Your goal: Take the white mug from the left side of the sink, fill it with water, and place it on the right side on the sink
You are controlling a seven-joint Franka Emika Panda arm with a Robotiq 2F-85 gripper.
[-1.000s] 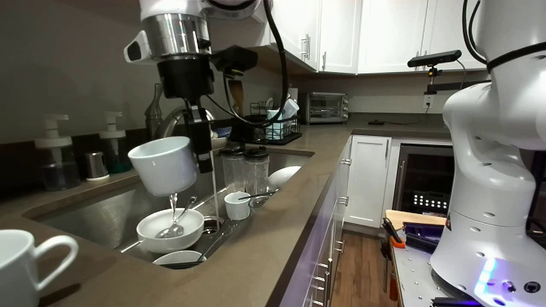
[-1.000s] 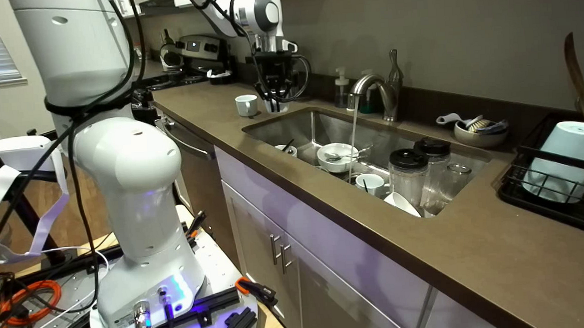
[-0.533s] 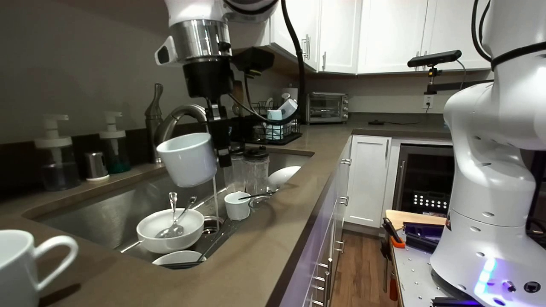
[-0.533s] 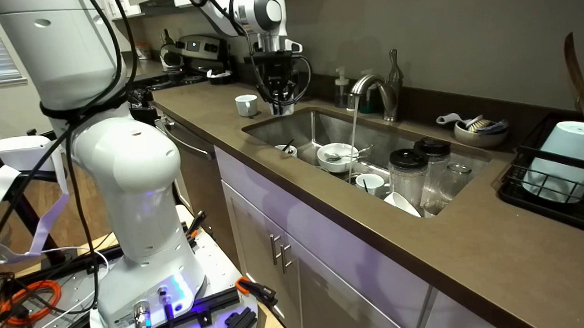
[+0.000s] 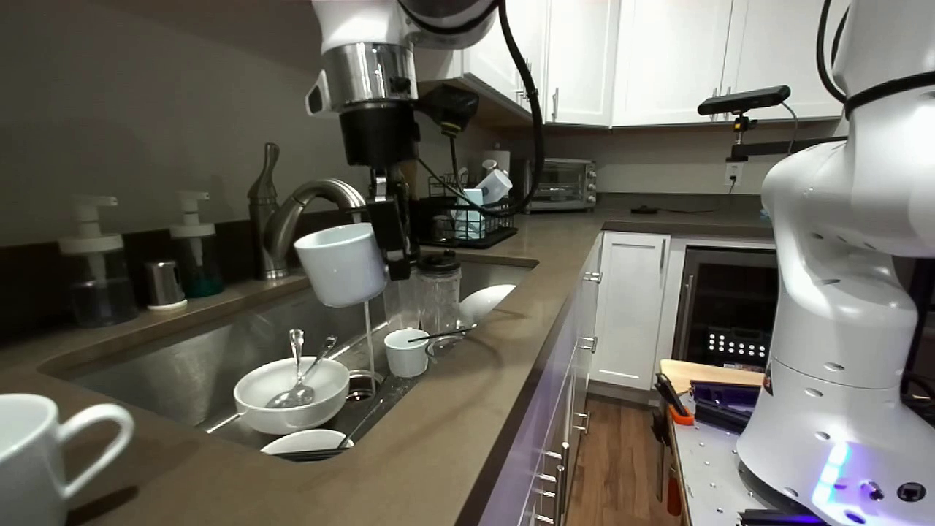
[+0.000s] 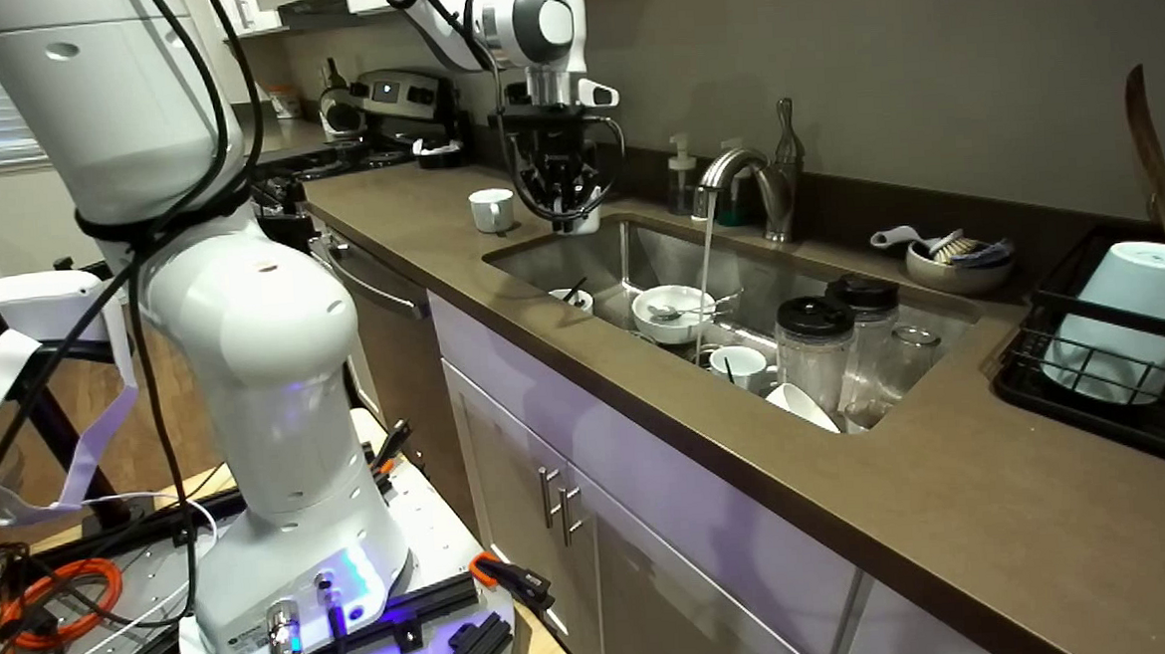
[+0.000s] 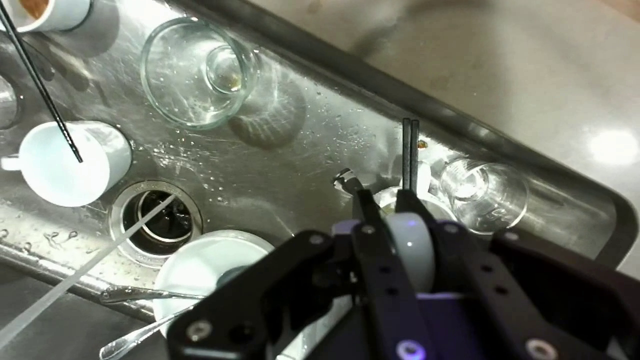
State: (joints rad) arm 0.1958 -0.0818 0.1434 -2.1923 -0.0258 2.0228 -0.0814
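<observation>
My gripper (image 5: 398, 263) is shut on the loop handle of a white mug (image 5: 340, 264) and holds it, slightly tilted, above the sink (image 5: 168, 380). In the wrist view the handle (image 7: 412, 250) sits between the fingers (image 7: 387, 197). In an exterior view the mug (image 6: 587, 221) is mostly hidden behind the gripper (image 6: 568, 206). Its inside does not show. The chrome faucet (image 5: 321, 191) is running. Its stream (image 6: 706, 271) falls unbroken into the sink, apart from the mug. A second white mug (image 5: 29, 453) stands on the countertop; it also shows in an exterior view (image 6: 492, 210).
In the sink are a white bowl with spoons (image 5: 292, 398), a small white cup (image 5: 406, 352), clear jars with black lids (image 6: 815, 350) and glasses (image 7: 195, 75). Soap bottles (image 5: 95, 270) stand behind the sink. A dish rack (image 6: 1124, 378) stands on the counter beyond the sink's far end.
My gripper has carried the mug along the sink, nearer the faucet and its stream. The mug stays held and slightly tilted. The water was running throughout.
</observation>
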